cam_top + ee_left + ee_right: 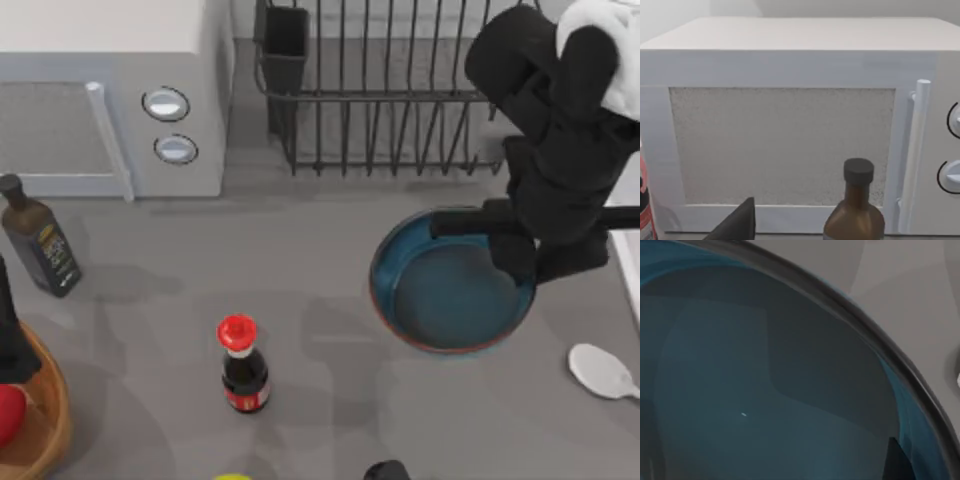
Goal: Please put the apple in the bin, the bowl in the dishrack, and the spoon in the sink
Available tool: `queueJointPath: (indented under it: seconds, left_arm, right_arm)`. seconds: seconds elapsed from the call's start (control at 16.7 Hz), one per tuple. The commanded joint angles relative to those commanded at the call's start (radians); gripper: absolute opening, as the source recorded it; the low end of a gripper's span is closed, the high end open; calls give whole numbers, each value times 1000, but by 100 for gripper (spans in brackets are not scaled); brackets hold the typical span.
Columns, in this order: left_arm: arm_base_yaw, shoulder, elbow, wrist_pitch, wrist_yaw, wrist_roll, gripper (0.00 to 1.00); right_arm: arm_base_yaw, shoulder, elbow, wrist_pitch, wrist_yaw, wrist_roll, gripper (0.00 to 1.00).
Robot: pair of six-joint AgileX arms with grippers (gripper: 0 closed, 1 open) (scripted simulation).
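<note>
The dishrack [385,90] stands at the table's far edge. Just in front of it is the bowl [450,285], with no long axis. The right gripper [520,255] is low over the bowl's far right rim; whether its fingers have closed cannot be told. The bowl step appears in hand; given a firm rim grip, the carry to the rack follows. The spoon [603,370] lies near the bowl on its right, handle pointing toward the right edge. The apple [8,412] rests in the bin [45,425] at the left, beside the left arm.

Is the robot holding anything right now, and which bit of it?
It cannot be told. The right gripper is at the bowl, by the rim nearest the dishrack, but whether it has hold of it isn't visible.
</note>
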Motion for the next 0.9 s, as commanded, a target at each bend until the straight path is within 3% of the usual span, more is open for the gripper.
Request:
queueJointPath:
  seconds: [0.24,0.9]
  left_arm:
    - [0,0,0,0,0,0,100]
    - [0,0,0,0,0,0,100]
  right_arm:
    - [94,-46,16,179,176,-79,0]
    - [452,-278,7,1044,921,-421,0]
